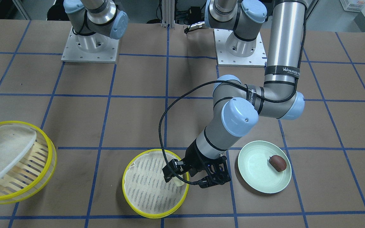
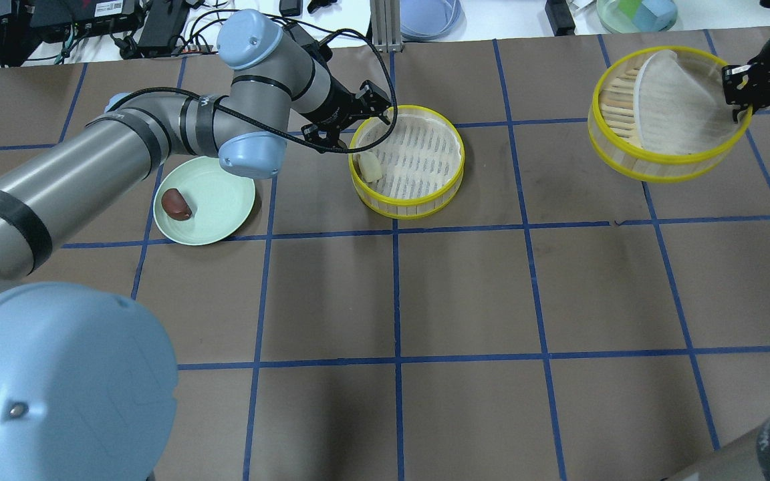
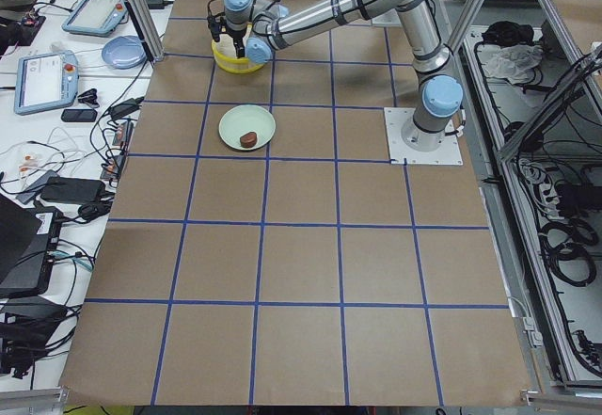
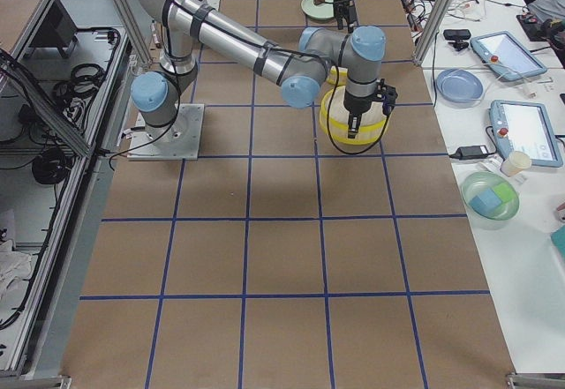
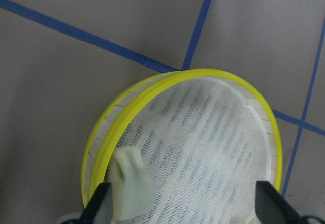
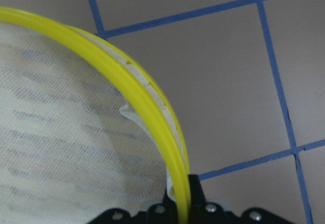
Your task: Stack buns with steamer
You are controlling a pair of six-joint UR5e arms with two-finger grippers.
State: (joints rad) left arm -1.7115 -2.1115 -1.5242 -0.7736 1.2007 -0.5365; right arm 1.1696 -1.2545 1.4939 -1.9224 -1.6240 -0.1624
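This is a robotics lab, fitted out for recording arm work and nothing like a real kitchen. Two industrial robot arms (image 1: 284, 41) stand bolted to square metal base plates (image 1: 71, 55) on a wide table (image 2: 465, 294) that is covered in brown paper and ruled into squares with blue tape (image 2: 396, 300). Aluminium frame posts (image 3: 132, 6) rise at the table's edge. Alongside runs a white bench (image 4: 530, 248) carrying two teach pendants (image 3: 45, 81), a laptop (image 3: 23, 246) and a tangle of cables (image 3: 89, 166). Beyond the table's other long edge, behind the arm bases, more coiled cables (image 3: 564, 246) lie among dark metal framing.
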